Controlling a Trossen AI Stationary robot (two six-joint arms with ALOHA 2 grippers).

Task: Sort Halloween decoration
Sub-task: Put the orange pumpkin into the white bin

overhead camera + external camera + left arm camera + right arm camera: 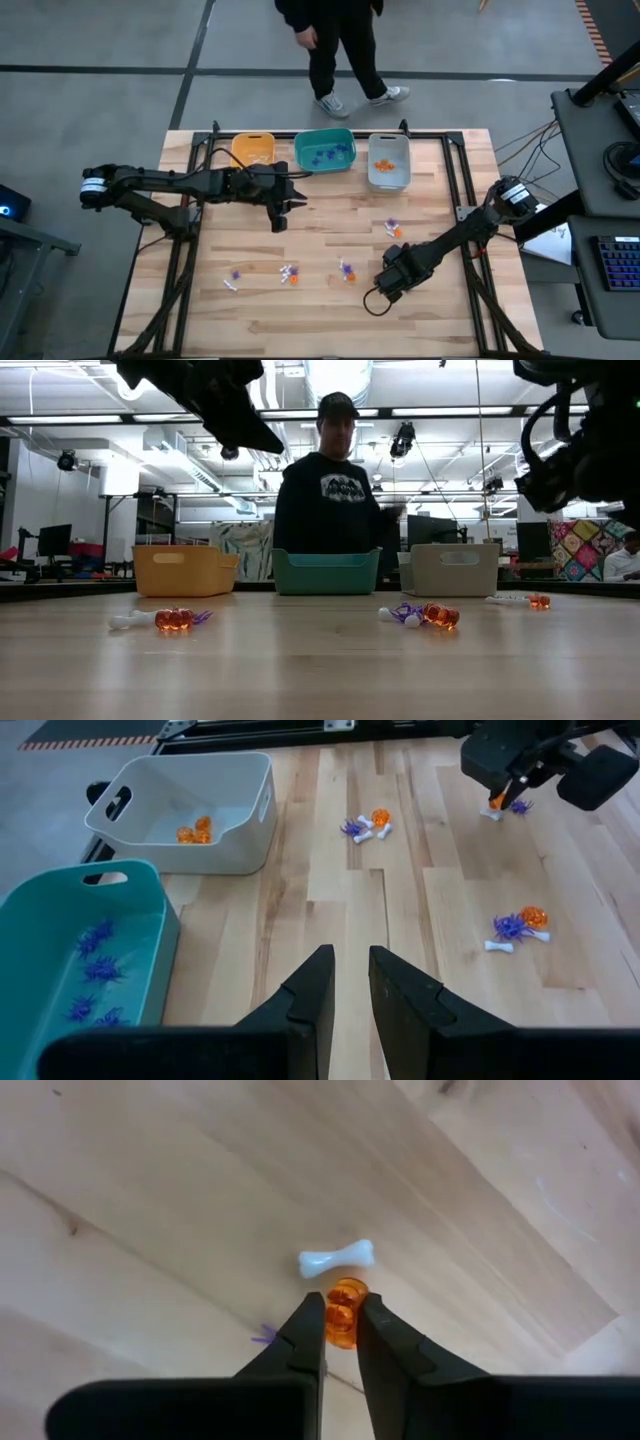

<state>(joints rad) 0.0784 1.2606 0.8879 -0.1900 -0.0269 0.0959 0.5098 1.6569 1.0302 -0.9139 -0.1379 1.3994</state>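
Down at the near-right part of the table, the right gripper (340, 1342) has its fingers pinched on a little orange pumpkin (344, 1312).

We've got the pumpkin sitting right between the fingertips, with a white bone (336, 1259) just beyond it, lying crosswise to the fingers and close enough that we can't tell if the two touch. There's a purple bit (262, 1336) poking out beside one finger, though it's hard to say what it is from here. The grey bin (389, 162) holding the orange pieces is at the far edge, well away from the right gripper, so we reckon the next move is a lift and a long carry toward it. The left gripper (283, 208) hangs near the yellow bin (252, 148) and teal bin (325, 150), fingers nearly closed on nothing. More trinkets (288, 273) are scattered along the near side.
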